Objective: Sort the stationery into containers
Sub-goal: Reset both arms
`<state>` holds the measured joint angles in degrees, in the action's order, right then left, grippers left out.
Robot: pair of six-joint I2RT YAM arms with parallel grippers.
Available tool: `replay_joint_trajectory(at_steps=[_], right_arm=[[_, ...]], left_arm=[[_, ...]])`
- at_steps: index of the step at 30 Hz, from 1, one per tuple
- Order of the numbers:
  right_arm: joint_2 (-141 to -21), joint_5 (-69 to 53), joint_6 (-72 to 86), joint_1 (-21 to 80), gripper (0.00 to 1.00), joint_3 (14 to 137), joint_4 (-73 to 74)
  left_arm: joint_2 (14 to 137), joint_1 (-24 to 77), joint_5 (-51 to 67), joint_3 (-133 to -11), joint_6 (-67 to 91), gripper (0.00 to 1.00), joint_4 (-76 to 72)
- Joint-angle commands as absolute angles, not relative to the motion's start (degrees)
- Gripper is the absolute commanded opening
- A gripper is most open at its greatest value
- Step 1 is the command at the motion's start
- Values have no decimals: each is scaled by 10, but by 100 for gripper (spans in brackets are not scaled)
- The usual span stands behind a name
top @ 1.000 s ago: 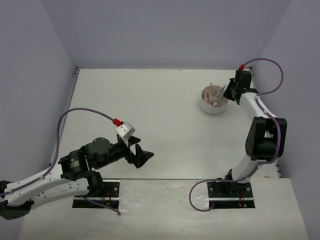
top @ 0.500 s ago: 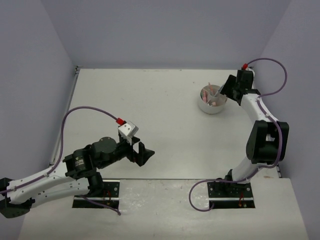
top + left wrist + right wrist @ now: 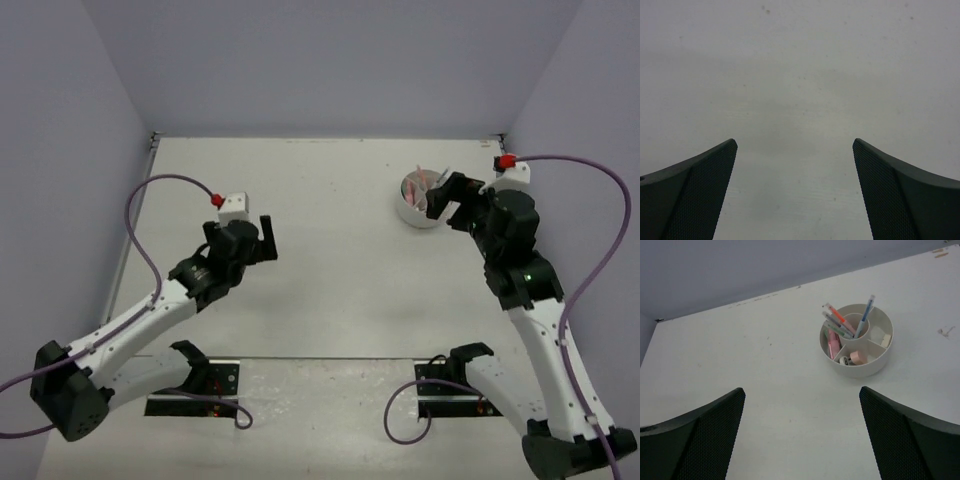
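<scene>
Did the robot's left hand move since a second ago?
Yes. The left hand went up the table, farther from its black base plate at the near edge and closer to the back wall.

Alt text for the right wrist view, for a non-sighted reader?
A white round divided tub sits on a white table, pens leaning from its centre cup, small erasers in outer wedges. The right tool, open and empty, frames the foreground.
</scene>
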<state>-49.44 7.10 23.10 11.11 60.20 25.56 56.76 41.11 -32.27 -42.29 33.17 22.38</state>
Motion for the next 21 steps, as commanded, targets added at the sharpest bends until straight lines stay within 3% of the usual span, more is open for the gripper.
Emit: replay_joint_trajectory(at_steps=[1,6,11,21], right_arm=[[-414,142,212,142,99,625,400],[-307,174,196,142,99,639,463],[-188,130,198,142,99,624,473],[-129,145,190,143,99,547,454]], left_arm=[[621,287,-272,-498,285,100,165],[556,251,-327,-539,276,100,216],[412,242,-338,-565,257,100,282],[344,242,-318,-515,195,100,304]])
